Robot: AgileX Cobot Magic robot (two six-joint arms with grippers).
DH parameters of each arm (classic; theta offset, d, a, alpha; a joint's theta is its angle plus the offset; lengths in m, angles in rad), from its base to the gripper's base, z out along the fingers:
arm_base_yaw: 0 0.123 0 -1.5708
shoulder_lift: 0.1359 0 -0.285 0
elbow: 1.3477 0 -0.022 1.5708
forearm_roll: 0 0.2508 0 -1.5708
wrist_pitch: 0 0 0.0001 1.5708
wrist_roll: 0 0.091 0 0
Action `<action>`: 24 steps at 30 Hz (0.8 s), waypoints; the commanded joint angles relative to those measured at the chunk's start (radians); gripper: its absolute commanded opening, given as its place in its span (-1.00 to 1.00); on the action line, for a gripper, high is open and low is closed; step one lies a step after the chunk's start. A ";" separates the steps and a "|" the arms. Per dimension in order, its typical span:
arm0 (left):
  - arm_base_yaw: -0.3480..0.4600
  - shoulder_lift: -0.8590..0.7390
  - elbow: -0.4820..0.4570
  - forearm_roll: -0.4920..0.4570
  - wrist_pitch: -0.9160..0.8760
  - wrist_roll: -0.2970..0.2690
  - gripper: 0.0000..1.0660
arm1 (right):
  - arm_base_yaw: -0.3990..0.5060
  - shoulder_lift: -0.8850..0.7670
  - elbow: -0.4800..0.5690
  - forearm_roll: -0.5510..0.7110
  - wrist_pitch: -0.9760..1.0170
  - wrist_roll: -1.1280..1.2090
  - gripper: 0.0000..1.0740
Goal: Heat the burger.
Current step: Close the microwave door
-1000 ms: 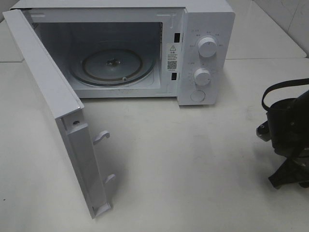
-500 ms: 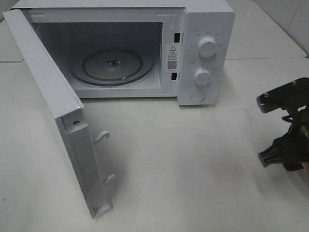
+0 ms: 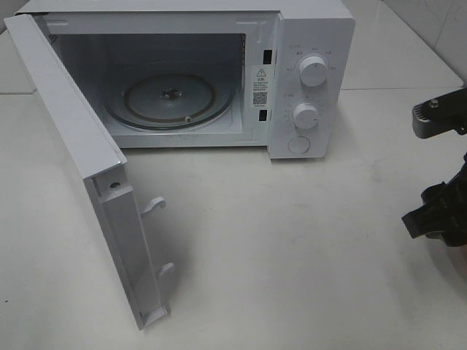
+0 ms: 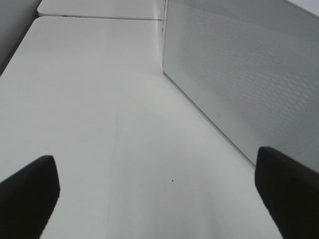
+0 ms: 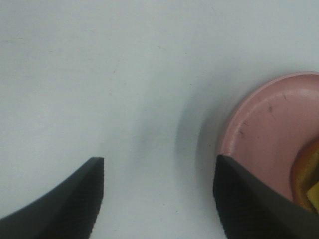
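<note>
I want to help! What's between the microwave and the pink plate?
Only bare white table lies between the microwave and the pink plate, seen in the exterior high view.

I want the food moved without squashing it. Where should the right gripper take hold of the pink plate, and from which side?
Probably by the pink plate's raised rim, on the bare edge nearest the right gripper, coming in low from the table side. The rim is thin and its inner slope is empty there, while the burger sits further in. The open jaws stand beside that edge.

microwave point(image 3: 310, 44) | warning-triangle sticker point(image 3: 261, 86) | text too small to read
</note>
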 commanded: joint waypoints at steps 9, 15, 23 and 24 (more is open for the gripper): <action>0.000 -0.020 0.004 -0.009 -0.015 -0.002 0.88 | -0.001 -0.159 -0.004 0.306 0.054 -0.323 0.58; 0.000 -0.020 0.004 -0.009 -0.015 -0.002 0.88 | -0.001 -0.292 -0.004 0.370 0.194 -0.373 0.53; 0.000 -0.020 0.004 -0.009 -0.015 -0.002 0.88 | -0.001 -0.504 -0.004 0.354 0.327 -0.373 0.50; 0.000 -0.020 0.004 -0.009 -0.015 -0.002 0.88 | -0.001 -0.579 0.002 0.352 0.349 -0.373 0.48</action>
